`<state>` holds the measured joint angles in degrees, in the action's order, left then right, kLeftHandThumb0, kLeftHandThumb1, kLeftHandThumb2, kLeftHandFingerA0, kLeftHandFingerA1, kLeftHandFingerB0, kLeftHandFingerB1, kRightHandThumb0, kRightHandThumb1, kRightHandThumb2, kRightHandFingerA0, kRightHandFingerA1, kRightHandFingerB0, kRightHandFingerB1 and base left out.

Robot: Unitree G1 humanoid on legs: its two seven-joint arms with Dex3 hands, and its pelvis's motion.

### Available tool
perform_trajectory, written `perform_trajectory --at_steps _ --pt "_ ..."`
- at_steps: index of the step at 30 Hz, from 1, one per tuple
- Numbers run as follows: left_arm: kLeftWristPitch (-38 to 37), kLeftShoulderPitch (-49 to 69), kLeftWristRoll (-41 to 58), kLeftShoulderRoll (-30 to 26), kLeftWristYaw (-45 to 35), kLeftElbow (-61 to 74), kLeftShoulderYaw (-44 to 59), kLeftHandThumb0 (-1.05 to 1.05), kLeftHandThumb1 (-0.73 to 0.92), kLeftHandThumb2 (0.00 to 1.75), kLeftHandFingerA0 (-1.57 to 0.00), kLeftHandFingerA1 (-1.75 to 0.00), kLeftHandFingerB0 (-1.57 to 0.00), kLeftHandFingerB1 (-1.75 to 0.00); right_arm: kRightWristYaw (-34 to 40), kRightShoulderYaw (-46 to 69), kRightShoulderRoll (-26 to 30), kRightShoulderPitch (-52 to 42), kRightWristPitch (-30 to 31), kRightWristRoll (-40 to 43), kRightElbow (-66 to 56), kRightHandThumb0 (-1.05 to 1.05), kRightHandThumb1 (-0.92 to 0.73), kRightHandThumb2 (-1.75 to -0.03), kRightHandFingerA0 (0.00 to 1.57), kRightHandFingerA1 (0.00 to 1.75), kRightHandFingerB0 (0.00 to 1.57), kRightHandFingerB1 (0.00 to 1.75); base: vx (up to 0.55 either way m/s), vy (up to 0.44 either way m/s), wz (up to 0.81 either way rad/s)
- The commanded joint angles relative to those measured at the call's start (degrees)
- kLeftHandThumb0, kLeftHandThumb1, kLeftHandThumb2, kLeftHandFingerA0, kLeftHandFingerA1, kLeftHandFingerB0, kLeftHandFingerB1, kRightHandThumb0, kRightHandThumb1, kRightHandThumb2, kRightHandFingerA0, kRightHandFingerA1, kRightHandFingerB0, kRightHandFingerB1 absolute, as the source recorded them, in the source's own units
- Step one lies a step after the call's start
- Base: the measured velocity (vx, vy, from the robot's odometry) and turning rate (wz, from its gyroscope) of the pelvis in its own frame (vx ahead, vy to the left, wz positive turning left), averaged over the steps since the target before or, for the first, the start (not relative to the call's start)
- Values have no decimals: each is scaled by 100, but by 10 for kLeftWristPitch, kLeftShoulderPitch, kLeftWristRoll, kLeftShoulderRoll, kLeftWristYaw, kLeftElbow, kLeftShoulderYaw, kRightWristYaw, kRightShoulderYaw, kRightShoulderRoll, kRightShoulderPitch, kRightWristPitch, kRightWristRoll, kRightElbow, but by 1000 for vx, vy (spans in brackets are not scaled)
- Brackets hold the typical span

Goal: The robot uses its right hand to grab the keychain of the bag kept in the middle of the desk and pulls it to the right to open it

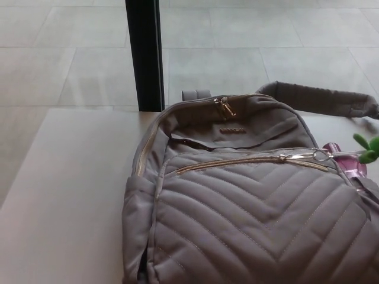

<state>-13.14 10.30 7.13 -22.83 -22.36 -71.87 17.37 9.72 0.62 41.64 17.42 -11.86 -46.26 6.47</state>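
On the pale wooden desk point(65, 195), a grey quilted fabric backpack point(249, 219) lies on its back, filling the middle and right of the head view. Behind the backpack's left shoulder stands a black upright post point(145, 53). At the backpack's top edge sit a small grey carry loop point(196, 94) and a pair of gold zip pullers point(224, 107), and a grey padded strap point(323, 97) trails off from its upper right corner. Across the front pocket runs a gold zip line point(237, 162); the gold slider with its silver ring point(320, 155) sits near the right end of that line, so the pocket looks largely unzipped, though the opening itself barely gapes. Just right of the ring hangs the keychain: a pink translucent piece point(345, 160) and a green soft charm point(368, 149) at the frame's right edge.

Neither hand shows, so I cannot tell whether the right hand is grasping the keychain; the charm appears lifted and stretched rightward, which suggests tension from outside the frame. The left hand is likewise out of view.

To finish the pull well, I judge the force should run along the zip line, low and level, so the slider does not jam at the corner, and gentle enough not to drag the backpack across the desk.
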Motion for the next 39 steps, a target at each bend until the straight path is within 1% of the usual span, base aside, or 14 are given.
perform_trajectory --at_steps 1,6,12,13,14,23,25,26,30,33,34,35,38,39 --pt "3 2 2 -10 -3 3 2 -85 85 91 -46 -53 -35 -44 -7 26 33 -17 2 22 15 -23 -38 -105 90 175 69 160 0 0 0" --pt "-6 3 0 -9 2 0 0 -81 91 81 -50 -50 -36 -41 3 40 34 -35 -5 35 22 -19 -41 -105 89 175 68 160 0 0 0" --pt "4 1 7 -12 -17 3 5 -80 92 77 -47 -49 -36 -41 4 49 49 -48 12 23 27 -20 -48 -96 90 175 81 129 0 0 0" --pt "4 -1 5 -12 -14 5 4 -79 92 79 -46 -48 -37 -41 13 57 53 -49 4 30 34 -27 -45 -106 123 137 95 115 0 0 0" --pt "4 0 5 -12 -11 7 4 -86 85 90 -46 -52 -34 -43 30 69 60 -53 -9 39 51 -18 -48 -98 90 175 72 149 0 0 0" --pt "11 -2 7 -8 -6 7 12 -79 92 83 -47 -50 -34 -41 41 119 100 -79 -12 57 108 -20 -49 -101 90 175 74 148 0 0 0" --pt "11 -1 5 -10 -10 8 10 -85 86 90 -46 -52 -34 -43 51 122 111 -95 -6 45 120 -22 -56 -86 87 175 67 149 0 0 0" --pt "11 0 4 -9 -9 9 10 -85 86 91 -46 -52 -34 -43 50 122 113 -100 -2 44 122 -23 -62 -76 88 175 77 124 0 0 0" --pt "8 1 1 -12 -14 6 5 -79 92 79 -46 -49 -36 -41 78 120 116 -117 -20 48 141 -17 -44 -93 91 175 79 138 0 0 0" --pt "10 0 6 -9 -13 5 9 -84 92 85 -47 -51 -35 -42 52 122 99 -132 -20 75 110 -16 -49 -85 90 175 79 122 0 0 0" --pt "11 0 8 -9 -16 4 10 -78 80 118 -41 -59 -28 -49 39 122 91 -136 -13 83 96 -22 -64 -70 93 168 83 93 0 0 0" --pt "13 0 8 -9 -18 4 11 -81 92 78 -46 -49 -37 -41 24 124 85 -143 -1 90 75 -21 -65 -70 95 162 79 72 0 0 0" --pt "15 -2 7 -8 -20 2 11 -81 92 79 -45 -49 -36 -41 -14 129 83 -157 29 98 36 -24 -68 -63 93 158 65 52 0 0 0" --pt "14 -4 5 -7 -17 -1 10 -80 92 78 -46 -47 -36 -40 -28 134 83 -165 49 98 28 -45 -66 -59 105 109 30 36 0 0 0"
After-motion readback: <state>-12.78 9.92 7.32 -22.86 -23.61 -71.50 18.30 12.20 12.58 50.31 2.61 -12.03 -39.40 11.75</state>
